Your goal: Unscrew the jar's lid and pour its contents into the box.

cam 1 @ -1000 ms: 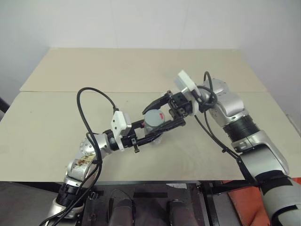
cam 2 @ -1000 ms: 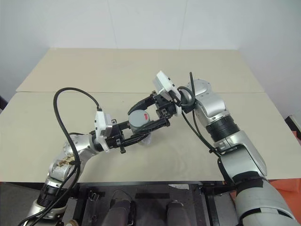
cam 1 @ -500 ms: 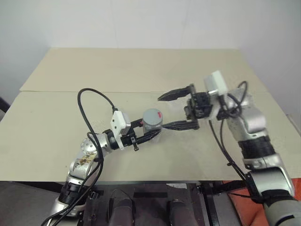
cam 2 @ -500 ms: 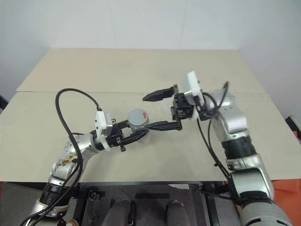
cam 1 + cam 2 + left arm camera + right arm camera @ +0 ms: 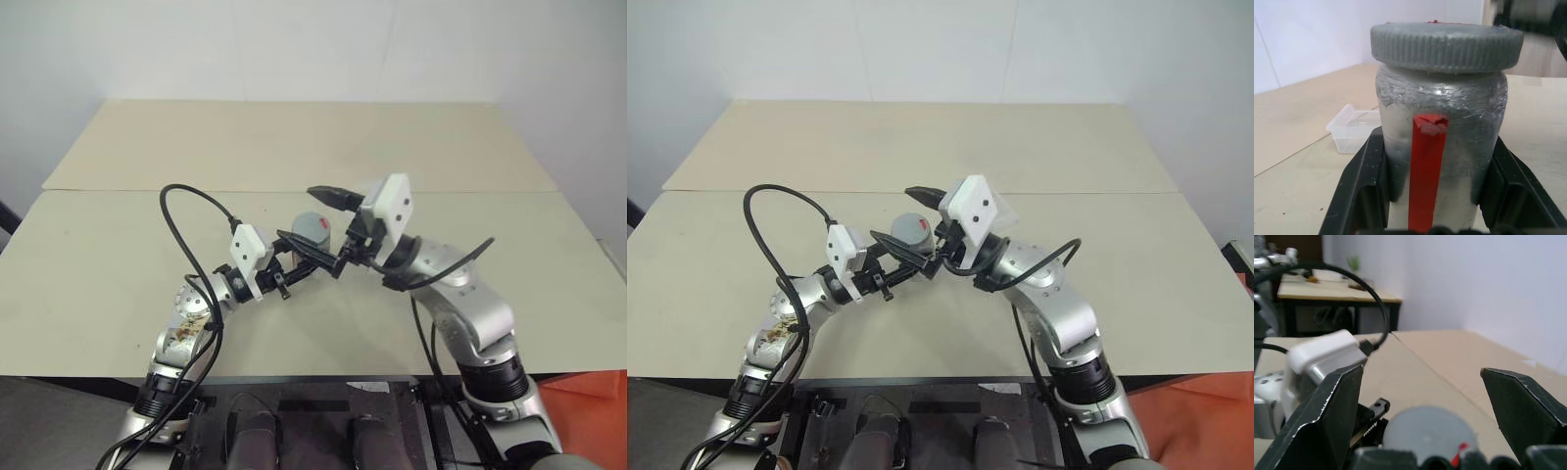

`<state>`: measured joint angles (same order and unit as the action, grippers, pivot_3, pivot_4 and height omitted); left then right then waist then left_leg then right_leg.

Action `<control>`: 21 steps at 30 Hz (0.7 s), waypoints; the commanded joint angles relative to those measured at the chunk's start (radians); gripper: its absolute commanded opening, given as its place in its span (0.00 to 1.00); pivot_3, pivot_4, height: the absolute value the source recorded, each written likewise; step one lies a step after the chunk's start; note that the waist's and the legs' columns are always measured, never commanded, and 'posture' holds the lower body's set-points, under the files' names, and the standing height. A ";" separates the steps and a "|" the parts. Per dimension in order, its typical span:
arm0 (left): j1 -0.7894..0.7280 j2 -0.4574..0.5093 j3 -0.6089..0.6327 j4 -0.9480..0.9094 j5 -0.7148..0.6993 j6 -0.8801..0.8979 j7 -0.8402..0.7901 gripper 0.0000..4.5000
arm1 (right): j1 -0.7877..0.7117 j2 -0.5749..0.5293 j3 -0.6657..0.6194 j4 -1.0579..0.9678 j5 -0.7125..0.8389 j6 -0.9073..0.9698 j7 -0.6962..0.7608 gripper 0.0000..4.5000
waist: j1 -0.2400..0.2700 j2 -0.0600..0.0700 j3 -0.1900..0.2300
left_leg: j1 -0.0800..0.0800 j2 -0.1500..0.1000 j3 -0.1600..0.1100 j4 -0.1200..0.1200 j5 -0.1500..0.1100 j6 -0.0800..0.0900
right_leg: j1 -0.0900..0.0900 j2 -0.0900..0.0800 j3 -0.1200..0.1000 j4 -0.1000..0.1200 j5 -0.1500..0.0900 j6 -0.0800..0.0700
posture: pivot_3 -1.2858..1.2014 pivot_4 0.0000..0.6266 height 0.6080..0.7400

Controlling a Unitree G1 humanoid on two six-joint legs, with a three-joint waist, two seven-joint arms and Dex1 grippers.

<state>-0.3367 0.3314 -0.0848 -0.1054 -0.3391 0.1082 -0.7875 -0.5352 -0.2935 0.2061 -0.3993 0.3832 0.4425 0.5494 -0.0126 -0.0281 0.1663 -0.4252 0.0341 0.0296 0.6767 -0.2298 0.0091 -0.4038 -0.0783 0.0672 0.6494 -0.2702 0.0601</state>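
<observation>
My left gripper (image 5: 1432, 196) is shut on the jar (image 5: 1464, 117), a silvery cylinder with a red strip down its side, held upright above the table. The grey ribbed lid (image 5: 1447, 44) sits on top of it, and its red spot shows from above on the lid (image 5: 1427, 435). My right gripper (image 5: 302, 215) is open, with one finger on each side of the lid and apart from it. The box (image 5: 1354, 134), clear shallow plastic, lies on the table beyond the jar.
The beige table (image 5: 118, 245) has a seam across its middle, with a second panel (image 5: 294, 137) behind it. A black cable (image 5: 191, 235) loops up from my left arm. A white wall stands behind the table.
My right gripper let go of the lid, opened wide, swung out to the right, then came back with its wrist turned and now brackets the lid. My left gripper kept hold of the jar.
</observation>
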 commanded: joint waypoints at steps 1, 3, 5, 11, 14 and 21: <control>-0.013 -0.006 0.007 -0.015 0.007 -0.034 0.005 0.43 | -0.016 0.022 -0.004 -0.063 -0.026 0.027 -0.058 0.99 | 0.000 0.000 0.000 | 0.000 0.000 0.000 0.000 0.000 0.000 | 0.000 0.000 0.000 0.000 0.000 0.000 | 0.52 0.24 1.00; -0.015 -0.009 0.006 -0.013 0.007 -0.035 0.006 0.43 | -0.027 0.034 -0.004 -0.055 -0.042 0.043 -0.085 0.99 | -0.001 0.000 0.000 | 0.000 0.000 0.000 0.000 0.000 0.000 | 0.000 0.000 0.000 0.000 0.000 0.000 | 0.52 0.24 1.00; -0.017 -0.013 0.007 -0.013 0.006 -0.034 0.008 0.43 | -0.029 0.032 0.001 -0.045 -0.059 0.050 -0.091 0.99 | -0.001 0.000 0.000 | 0.000 0.000 0.000 0.000 0.000 0.000 | 0.000 0.000 0.000 0.000 0.000 0.000 | 0.52 0.24 1.00; -0.018 -0.015 0.007 -0.010 0.007 -0.037 0.007 0.43 | -0.016 0.035 0.022 -0.043 -0.089 0.062 -0.088 0.99 | -0.001 0.000 0.000 | 0.000 0.000 0.000 0.000 0.000 0.000 | 0.000 0.001 0.000 0.000 0.000 0.000 | 0.52 0.24 1.00; -0.016 -0.013 0.010 -0.009 0.003 -0.041 0.003 0.43 | -0.008 0.041 0.012 -0.047 -0.090 0.087 -0.099 0.99 | -0.001 0.000 0.000 | 0.000 0.000 0.000 0.000 0.000 0.000 | 0.000 0.001 0.000 0.000 0.000 0.000 | 0.52 0.24 1.00; -0.004 -0.002 0.026 -0.004 -0.005 -0.043 -0.001 0.43 | -0.004 0.025 -0.003 -0.052 -0.102 0.102 -0.104 0.99 | -0.002 0.000 0.000 | 0.000 0.000 0.000 0.000 0.000 0.000 | 0.000 0.001 0.000 0.000 0.000 0.000 | 0.52 0.24 1.00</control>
<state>-0.3370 0.3241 -0.0816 -0.0947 -0.3334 0.0884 -0.7864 -0.5359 -0.2627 0.2273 -0.4128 0.2868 0.5444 0.4521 -0.0142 -0.0281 0.1662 -0.4251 0.0343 0.0296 0.6766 -0.2298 0.0091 -0.4037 -0.0778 0.0671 0.6492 -0.2702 0.0601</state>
